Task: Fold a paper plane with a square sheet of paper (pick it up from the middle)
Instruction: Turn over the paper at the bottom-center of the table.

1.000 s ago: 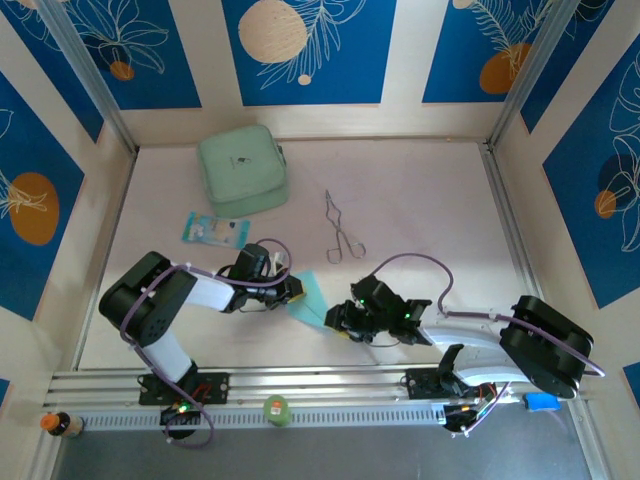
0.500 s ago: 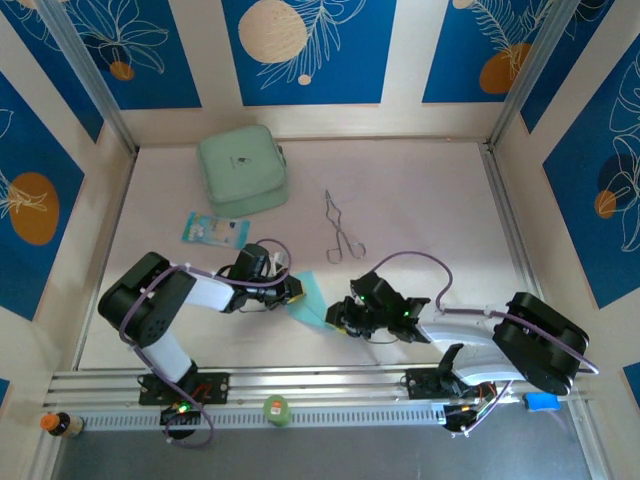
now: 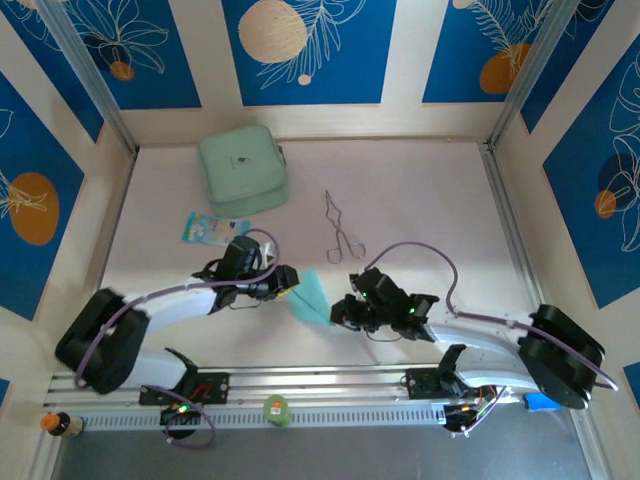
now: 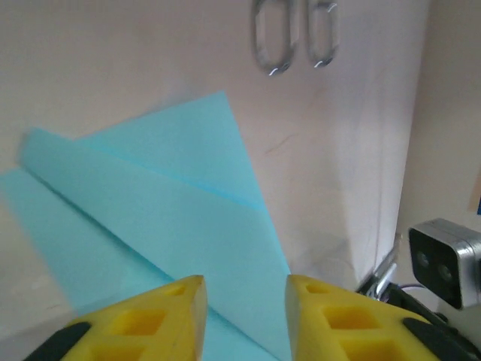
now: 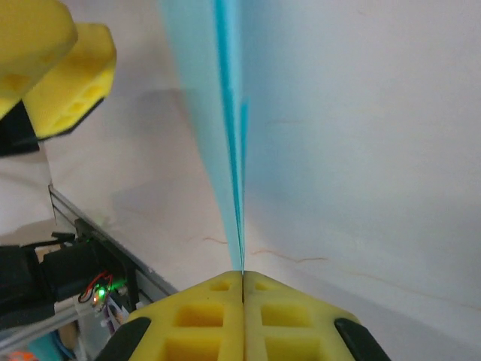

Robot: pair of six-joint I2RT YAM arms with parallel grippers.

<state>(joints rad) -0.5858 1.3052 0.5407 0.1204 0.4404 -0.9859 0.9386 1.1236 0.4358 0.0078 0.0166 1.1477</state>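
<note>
The cyan sheet of paper (image 3: pixel 310 295) is folded into a narrow pointed wedge and stands on edge between the two grippers, near the table's front. My right gripper (image 3: pixel 340 312) is shut on its near end; in the right wrist view the layered sheet (image 5: pixel 225 113) runs edge-on away from the pinched jaws (image 5: pixel 242 274). My left gripper (image 3: pixel 288 282) sits at the sheet's left side, open. In the left wrist view the folded flaps (image 4: pixel 150 218) spread in front of the parted yellow fingers (image 4: pixel 244 289), which touch nothing.
A mint-green case (image 3: pixel 243 170) stands at the back left, with a small blue-and-white packet (image 3: pixel 214 230) in front of it. Metal tongs (image 3: pixel 340 228) lie just behind the paper; their loops (image 4: pixel 293 37) show ahead of the left gripper. An aluminium rail (image 3: pixel 320 380) borders the front edge.
My left gripper has opened and let go of the paper, and has risen. My right gripper has shut on the paper's near end.
</note>
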